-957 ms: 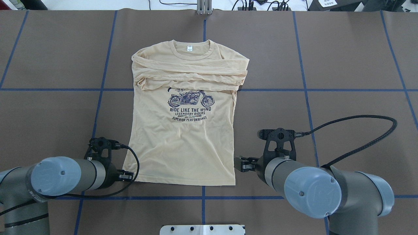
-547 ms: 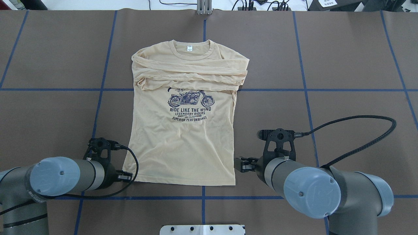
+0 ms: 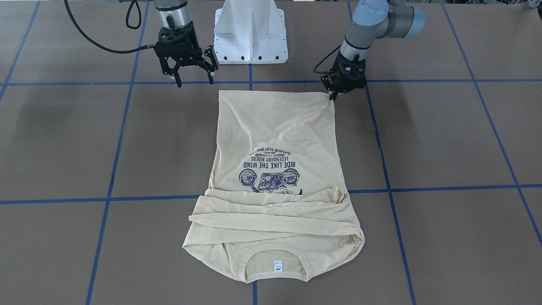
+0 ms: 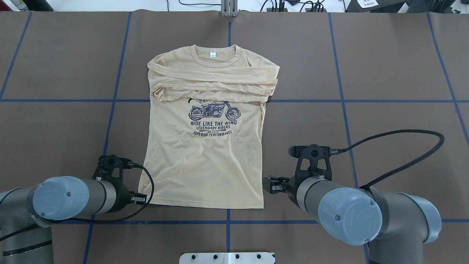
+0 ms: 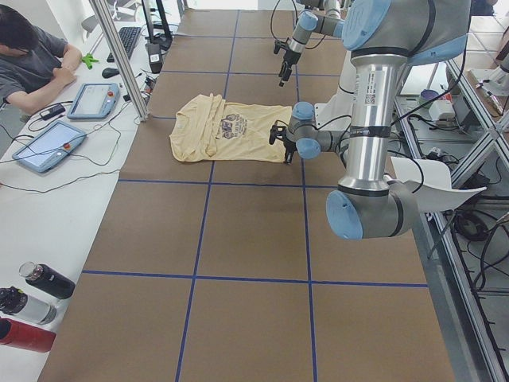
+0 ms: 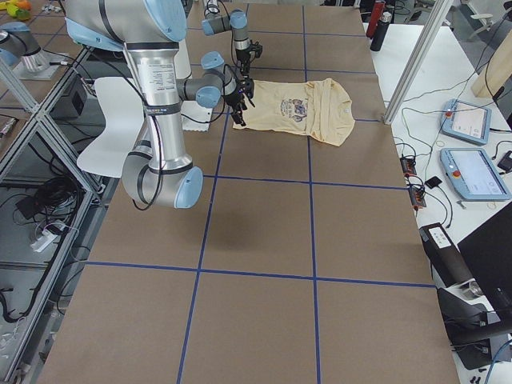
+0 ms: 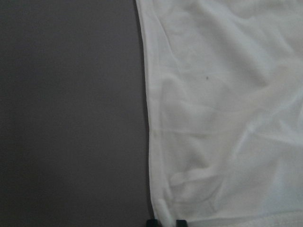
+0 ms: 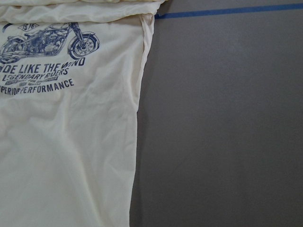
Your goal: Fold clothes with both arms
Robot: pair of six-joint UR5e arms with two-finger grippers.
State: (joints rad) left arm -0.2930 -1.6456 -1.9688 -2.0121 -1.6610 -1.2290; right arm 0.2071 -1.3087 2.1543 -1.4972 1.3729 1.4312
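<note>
The cream-yellow long-sleeved shirt [image 4: 205, 161] lies flat, print up, collar at the far side, both sleeves folded across the chest. My left gripper [image 3: 332, 95] is down at the near-left hem corner. In the left wrist view its fingertips [image 7: 152, 222] stand close together with the hem [image 7: 227, 118] between them, so it is shut on the shirt. My right gripper [image 3: 194, 78] hangs open just outside the near-right hem corner, apart from the cloth. The right wrist view holds only the shirt's printed front, its side edge [image 8: 66, 142] and bare table.
The white pedestal base [image 3: 250, 29] stands behind the hem between the arms. The brown table [image 4: 384, 73] carries blue tape lines. A person [image 5: 32, 64] sits at a side bench with tablets [image 5: 44, 147] and bottles [image 5: 32, 298].
The left gripper has shifted slightly back and outward at the hem corner. The right arm and the shirt look unmoved.
</note>
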